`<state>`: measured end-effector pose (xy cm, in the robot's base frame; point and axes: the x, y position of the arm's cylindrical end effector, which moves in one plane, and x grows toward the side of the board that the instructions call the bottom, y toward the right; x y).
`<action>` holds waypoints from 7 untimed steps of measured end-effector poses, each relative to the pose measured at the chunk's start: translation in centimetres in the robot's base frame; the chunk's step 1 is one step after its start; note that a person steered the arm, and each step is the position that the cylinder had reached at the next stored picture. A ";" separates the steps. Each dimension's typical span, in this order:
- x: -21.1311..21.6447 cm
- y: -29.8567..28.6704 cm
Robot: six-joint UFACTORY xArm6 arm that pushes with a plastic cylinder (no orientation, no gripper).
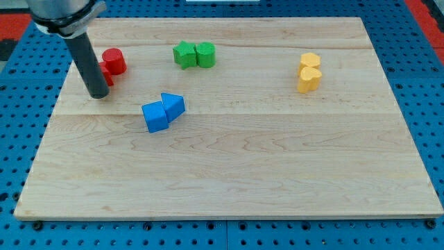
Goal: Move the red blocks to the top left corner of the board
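Our rod: it enters from the view's top-left corner and leans slightly, running down toward 5 o'clock.
Our tip (100, 94): it rests at board height, at about 10 o'clock from the view's centre.

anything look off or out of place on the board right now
Nothing stands out. The blocks sit in tidy same-colour pairs: red blocks near the board's top left, green at top centre, yellow on the right, blue left of centre. My tip rests beside the reds, partly hiding one.
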<state>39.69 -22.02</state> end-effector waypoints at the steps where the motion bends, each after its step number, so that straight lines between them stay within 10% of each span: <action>1: -1.8 -1.4; 7: -3.8 -5.8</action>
<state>35.85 -27.86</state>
